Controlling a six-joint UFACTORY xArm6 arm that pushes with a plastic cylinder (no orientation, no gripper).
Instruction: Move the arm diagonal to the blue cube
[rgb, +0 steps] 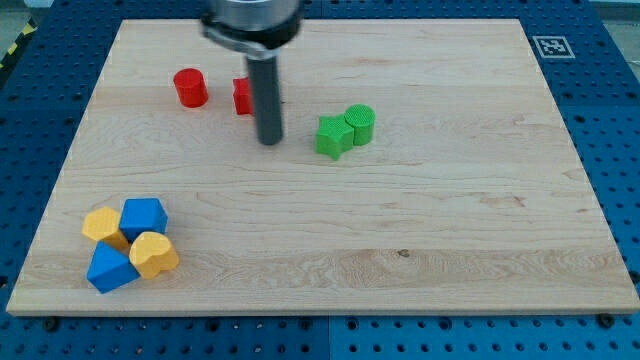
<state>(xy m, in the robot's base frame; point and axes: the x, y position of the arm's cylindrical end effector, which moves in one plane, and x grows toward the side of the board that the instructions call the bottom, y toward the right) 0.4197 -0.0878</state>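
Observation:
The blue cube (143, 217) sits near the board's lower left, in a cluster with a second blue block (110, 268) and two yellow blocks (103, 226) (153, 254). My tip (269, 141) rests on the board in the upper middle, far up and to the right of that cluster. It stands just below a red block (243, 96) that the rod partly hides. A red cylinder (190, 87) lies to the tip's upper left.
A green star-shaped block (333, 136) and a green cylinder (360, 124) touch each other to the right of the tip. A black and white marker (551, 46) is at the board's upper right corner. The wooden board (400, 250) lies on a blue pegboard.

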